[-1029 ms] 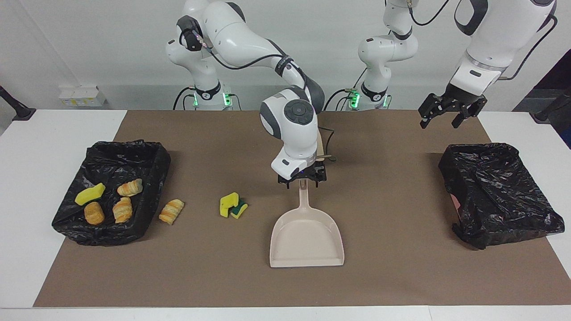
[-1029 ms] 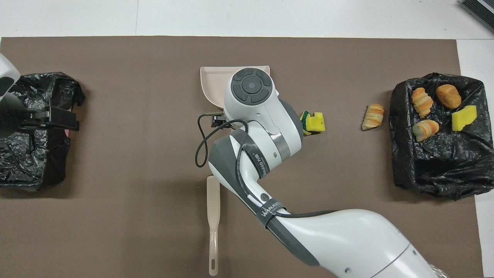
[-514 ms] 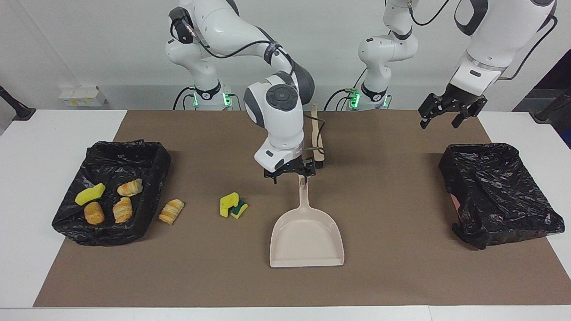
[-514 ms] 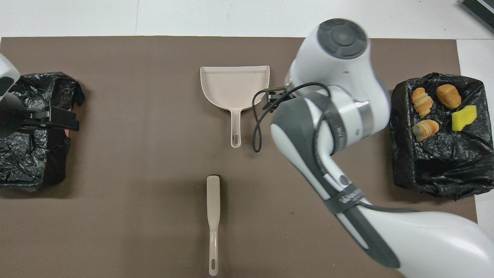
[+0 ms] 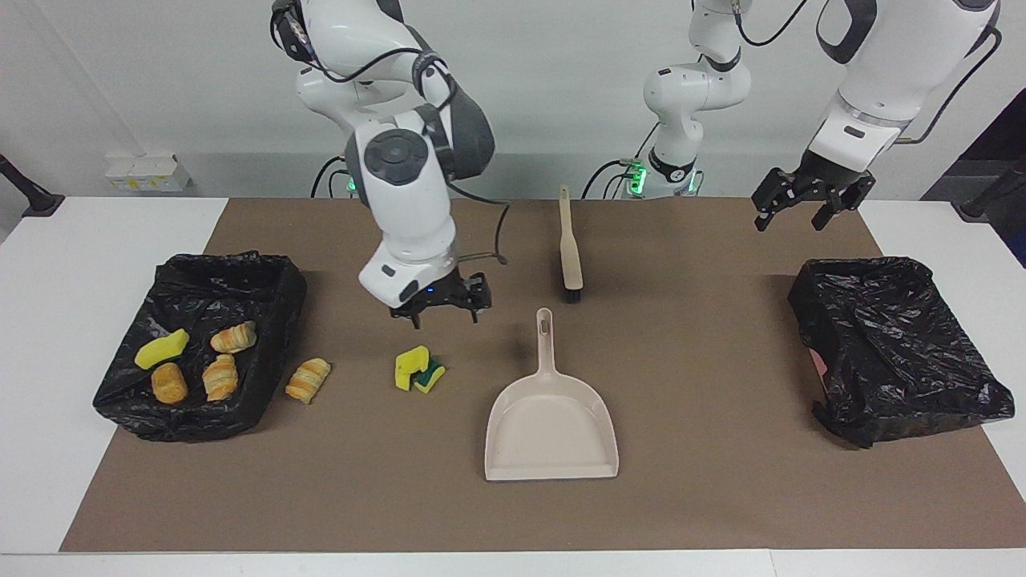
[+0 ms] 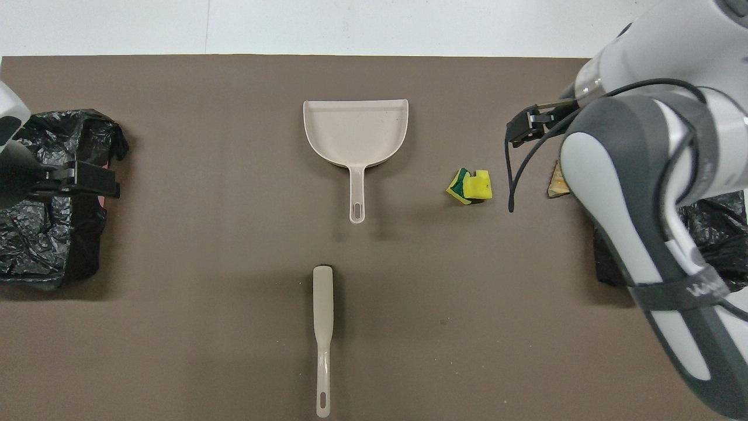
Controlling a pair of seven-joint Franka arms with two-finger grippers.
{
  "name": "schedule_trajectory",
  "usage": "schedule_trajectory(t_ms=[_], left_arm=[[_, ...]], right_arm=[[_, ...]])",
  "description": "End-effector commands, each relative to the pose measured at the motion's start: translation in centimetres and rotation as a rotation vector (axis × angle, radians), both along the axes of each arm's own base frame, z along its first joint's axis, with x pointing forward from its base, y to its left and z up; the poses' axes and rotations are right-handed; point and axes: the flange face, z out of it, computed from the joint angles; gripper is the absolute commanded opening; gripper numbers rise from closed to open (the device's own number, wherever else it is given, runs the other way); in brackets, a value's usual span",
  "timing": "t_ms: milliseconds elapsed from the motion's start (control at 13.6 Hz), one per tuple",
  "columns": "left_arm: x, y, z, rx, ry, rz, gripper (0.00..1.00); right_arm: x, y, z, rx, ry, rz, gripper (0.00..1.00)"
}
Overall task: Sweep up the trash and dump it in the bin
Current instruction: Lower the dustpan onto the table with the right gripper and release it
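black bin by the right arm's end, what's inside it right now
The black-lined bin holds a yellow sponge chunk, two croissants and a bread piece. In the overhead view the right arm covers most of it.

right arm (image 6: pixel 643 193) covers trash bin (image 6: pixel 713 222) overhead, croissant (image 6: pixel 556 184) mostly hidden

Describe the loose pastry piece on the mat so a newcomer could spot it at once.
Start at the black-lined bin at the right arm's end of the table. Just outside its wall, on the brown mat, lies a striped golden croissant piece. Unlike its neighbours inside the bin, it sits on bare mat.
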Motion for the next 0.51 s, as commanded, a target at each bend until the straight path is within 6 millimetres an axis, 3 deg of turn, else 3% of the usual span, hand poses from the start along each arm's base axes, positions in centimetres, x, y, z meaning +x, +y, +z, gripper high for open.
schedule_trajectory(t_ms=[0,220,294,441], left_arm=[[-0.6,0.2,0.2,-0.009,-0.004,0.004,1.0],[-0.6,0.2,0.2,-0.009,-0.004,0.004,1.0],[-0.6,0.2,0.2,-0.009,-0.004,0.004,1.0],[-1.3,0.6,0.5,0.0,0.024,0.007,1.0]], right_arm=[[-2.3,-6.1,3.1,-0.013,0.014,0.059,1.0],[-3.7,-13.3,4.5,-0.018,0.04,0.076,1.0],[-4.4,-14.2,5.3,-0.018,0.039,0.049,1.0],[-5.5,-13.7,7.2,-0.075,0.032,-0.026,1.0]])
